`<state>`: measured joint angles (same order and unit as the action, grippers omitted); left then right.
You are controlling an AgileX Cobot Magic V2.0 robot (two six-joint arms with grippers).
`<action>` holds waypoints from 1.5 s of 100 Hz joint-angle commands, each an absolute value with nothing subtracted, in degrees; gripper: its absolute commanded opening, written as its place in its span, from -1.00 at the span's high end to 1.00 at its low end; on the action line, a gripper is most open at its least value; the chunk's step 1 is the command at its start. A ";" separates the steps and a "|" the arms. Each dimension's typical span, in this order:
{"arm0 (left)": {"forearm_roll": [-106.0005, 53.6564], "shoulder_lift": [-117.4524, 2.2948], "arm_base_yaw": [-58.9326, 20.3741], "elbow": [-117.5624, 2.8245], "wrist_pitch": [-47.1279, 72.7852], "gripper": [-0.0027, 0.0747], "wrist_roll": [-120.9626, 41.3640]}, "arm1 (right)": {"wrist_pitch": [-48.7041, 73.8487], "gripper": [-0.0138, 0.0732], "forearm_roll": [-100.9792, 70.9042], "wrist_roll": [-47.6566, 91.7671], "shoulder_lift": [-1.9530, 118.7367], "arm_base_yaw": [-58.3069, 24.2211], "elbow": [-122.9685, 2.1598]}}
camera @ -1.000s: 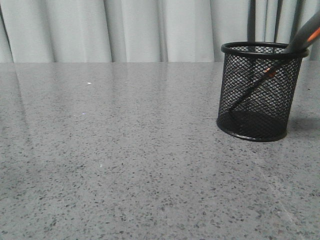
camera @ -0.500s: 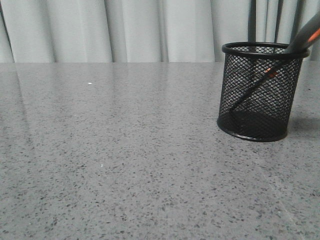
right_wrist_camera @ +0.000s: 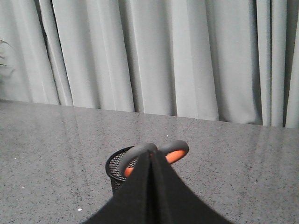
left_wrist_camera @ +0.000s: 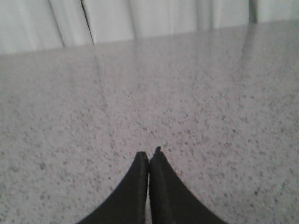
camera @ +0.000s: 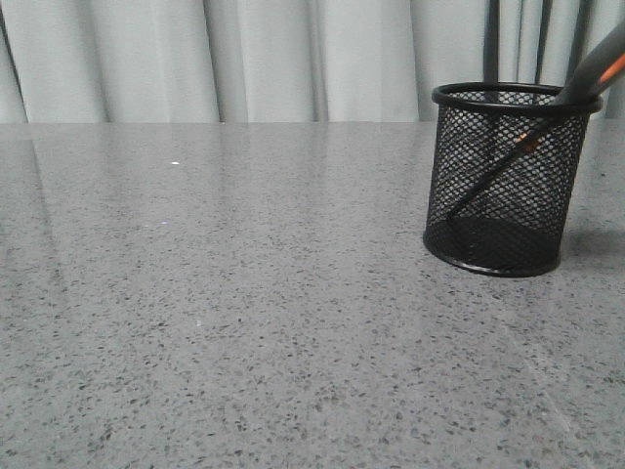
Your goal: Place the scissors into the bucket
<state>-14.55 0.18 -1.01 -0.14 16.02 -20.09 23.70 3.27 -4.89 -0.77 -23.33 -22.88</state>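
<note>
Leftmost, the left gripper [left_wrist_camera: 149, 156]: black fingers pressed together at the tips, nothing between them, poised over bare grey speckled tabletop [left_wrist_camera: 196, 93].

Item, tabletop [camera: 215, 293]: grey speckled stone, glossy, backed by pale pleated curtains [camera: 273, 59].

Item, bucket [camera: 508, 176]: black wire-mesh cylinder with solid rim and solid base, stood upright on the right side of the table in the front view.

Item, scissors [camera: 527, 142]: lay inside the bucket, blades slanting down toward the base at the cup's left, orange pivot visible through the mesh, grey handle with orange lining leaning over the rim at the right.

Rightmost, the right gripper [right_wrist_camera: 152, 161]: fingers closed tip to tip, empty. In its wrist view the scissors' handle loops [right_wrist_camera: 163, 151] and the bucket [right_wrist_camera: 117, 170] appeared directly beyond the fingertips; whether the tips touched the handles could not be told. Neither arm appeared in the front view.
</note>
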 commanded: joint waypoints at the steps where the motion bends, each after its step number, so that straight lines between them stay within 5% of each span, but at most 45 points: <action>1: -16.63 1.64 -0.88 1.45 15.69 0.99 -19.26 | 18.84 0.78 3.84 -4.30 -0.21 -23.24 -24.21; 95: -16.87 1.64 -0.88 1.45 15.69 0.99 -19.26 | 18.91 0.78 3.84 -4.30 -0.33 -23.14 -23.46; 113: -16.87 1.64 -0.88 1.45 15.69 0.99 -19.26 | 18.36 0.78 3.97 -4.45 -0.75 -15.21 -16.42; 135: -16.87 1.64 -0.78 1.45 15.69 0.99 -19.26 | 1.53 0.78 -2.63 -4.45 -0.75 -0.28 -0.93; 150: -16.87 1.64 -0.78 1.45 15.69 0.99 -19.26 | 6.76 0.78 -1.82 -4.45 -1.62 2.88 1.55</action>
<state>-15.91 0.18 -1.06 -0.14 19.34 -19.87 9.30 -2.12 -4.89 -0.77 1.80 0.61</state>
